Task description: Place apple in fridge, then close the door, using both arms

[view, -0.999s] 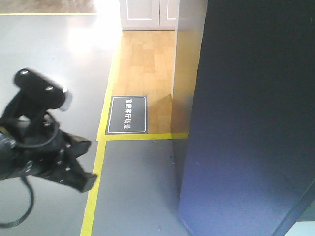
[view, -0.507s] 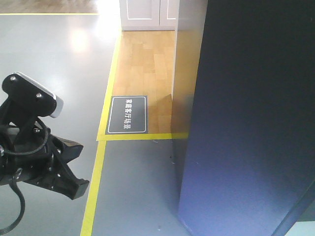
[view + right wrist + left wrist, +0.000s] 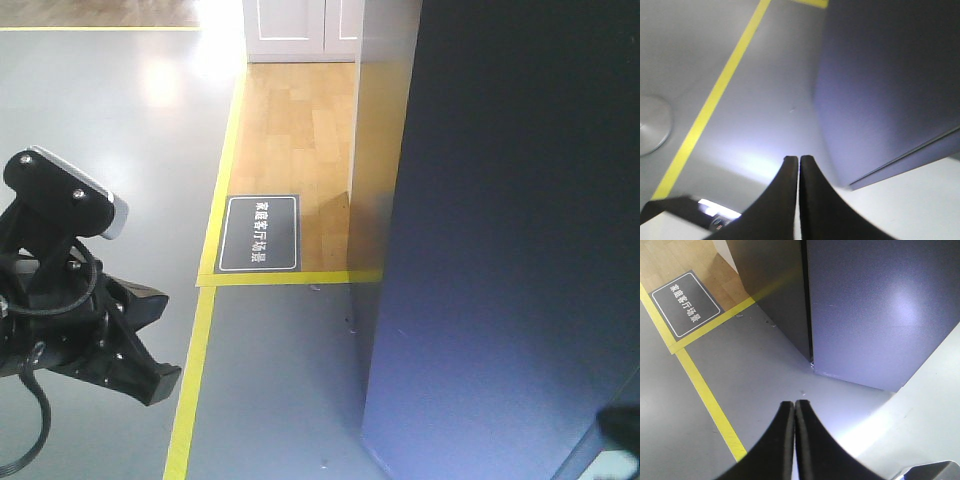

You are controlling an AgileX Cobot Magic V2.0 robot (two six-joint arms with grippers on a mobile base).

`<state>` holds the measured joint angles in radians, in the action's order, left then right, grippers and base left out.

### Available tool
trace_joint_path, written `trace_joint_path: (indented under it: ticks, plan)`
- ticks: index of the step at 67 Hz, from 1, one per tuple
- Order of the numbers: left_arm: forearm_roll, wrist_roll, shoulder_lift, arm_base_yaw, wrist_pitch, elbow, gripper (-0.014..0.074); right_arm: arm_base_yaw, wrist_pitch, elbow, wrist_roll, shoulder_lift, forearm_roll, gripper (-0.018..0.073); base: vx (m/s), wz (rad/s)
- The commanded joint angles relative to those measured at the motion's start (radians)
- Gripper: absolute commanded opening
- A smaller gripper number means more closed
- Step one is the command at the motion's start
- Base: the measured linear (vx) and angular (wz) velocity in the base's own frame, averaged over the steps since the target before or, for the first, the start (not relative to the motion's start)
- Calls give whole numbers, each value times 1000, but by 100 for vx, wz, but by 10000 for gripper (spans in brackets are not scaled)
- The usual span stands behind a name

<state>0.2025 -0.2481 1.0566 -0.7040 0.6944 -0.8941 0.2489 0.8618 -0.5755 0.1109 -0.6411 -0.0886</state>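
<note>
From the front-facing view, the fridge (image 3: pixel 500 250) fills the right half of the picture as a tall dark grey-blue block, its near vertical edge running down toward the grey floor (image 3: pixel 280 380). The left arm (image 3: pixel 70 300) sits low at the left, well apart from the fridge, with bare floor between them. A yellow floor line (image 3: pixel 195 370) runs between arm and fridge, and a dark floor sign (image 3: pixel 259 233) lies on the wooden flooring (image 3: pixel 295 130) beyond it. The apple shows in no view.

In the left wrist view, the left end effector (image 3: pixel 794 407) has its two black fingers pressed together with nothing between them. It hangs above grey floor, just beside the yellow line. Ahead, the door (image 3: pixel 880 310) lies flush with the fridge body, a thin dark seam between them.

In the right wrist view, the right end effector (image 3: pixel 798 162) is likewise closed tight and empty, above bare floor. The fridge's lower edge lies near, to its right.
</note>
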Motion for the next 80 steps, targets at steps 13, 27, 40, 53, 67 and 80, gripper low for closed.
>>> trace_joint_path:
  ticks: [13,27,40,53,67,80]
  plan:
    - [11,-10,-16,-4,-52,-24,-6,-7,-94,-196,-279,-98,370,-7,0,0]
    - [11,-10,-16,-4,-52,-24,-6,-21,-133,-280,-287,-223,428,-3,0,0]
    - [11,-10,-16,-4,-52,-24,-6,-131,-177,-355,-253,-290,397,-3,0,0]
    - [11,-10,-16,-4,-52,-24,-6,-246,-301,-392,-96,-339,186,-3,0,0]
    - [11,-10,-16,-4,-52,-24,-6,-365,-364,-454,25,-411,40,-3,0,0]
    - [11,-10,-16,-4,-52,-24,-6,-410,-385,-538,98,-482,-41,-3,0,0]
